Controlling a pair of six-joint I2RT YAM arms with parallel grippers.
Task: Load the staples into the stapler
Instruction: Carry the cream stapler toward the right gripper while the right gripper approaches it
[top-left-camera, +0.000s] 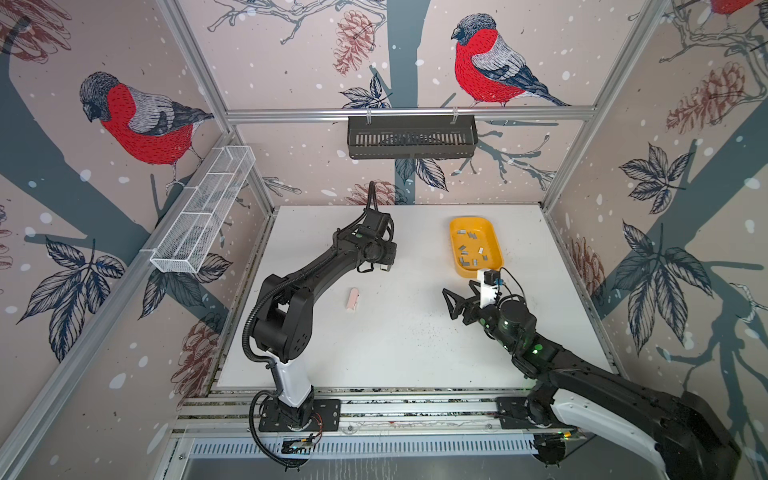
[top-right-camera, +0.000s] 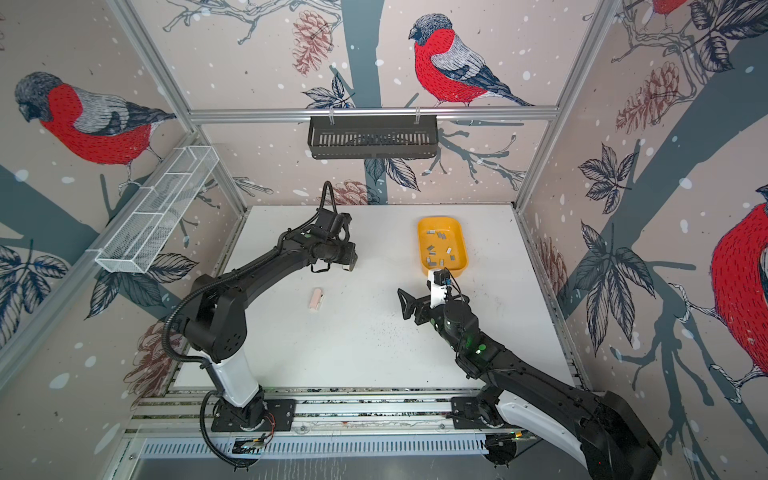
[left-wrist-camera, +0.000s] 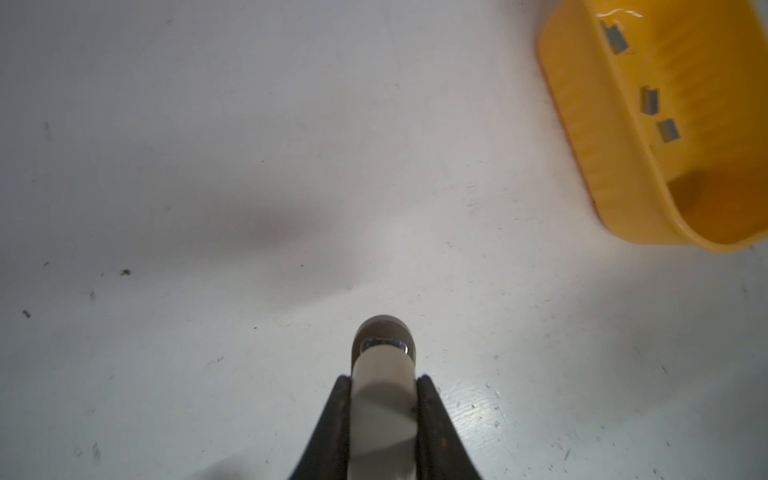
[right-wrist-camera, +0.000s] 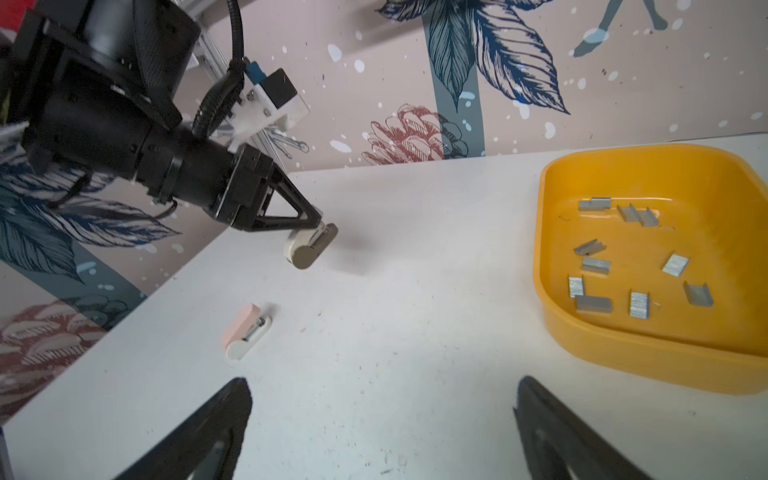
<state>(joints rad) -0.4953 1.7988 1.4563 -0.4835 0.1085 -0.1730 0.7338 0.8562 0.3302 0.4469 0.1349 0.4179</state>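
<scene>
Since the white table (top-left-camera: 415, 353) is broad and bare, a dropped part would stay within reach, so the dangers lie with the smaller things. Seen from the right wrist, the yellow tray (right-wrist-camera: 644, 353) fills the right of the frame. It looks light, and a finger dragged along its floor or wall could shove or tip it.

The right gripper (top-left-camera: 451, 303) hangs just below the tray's near end in a top view, with its fingers spread wide and nothing between them. The left gripper (left-wrist-camera: 383, 382) is pinching a small beige stapler (right-wrist-camera: 307, 249), left of centre in the right wrist view and apparently clear of the table. Only the fingertips clamp its sides, so it could twist or slip out if a strip is pressed into its exposed metal channel.

A second, pink stapler (right-wrist-camera: 245, 332) lies loose at lower left, well apart from both grippers. A low sweep of either arm could knock it.

The staples (right-wrist-camera: 676, 264) are all in the tray, scattered flat and at different angles. Two at the top lie touching, so the wide fingers may take both, snap a strip, or lift one turned the wrong way for the channel
</scene>
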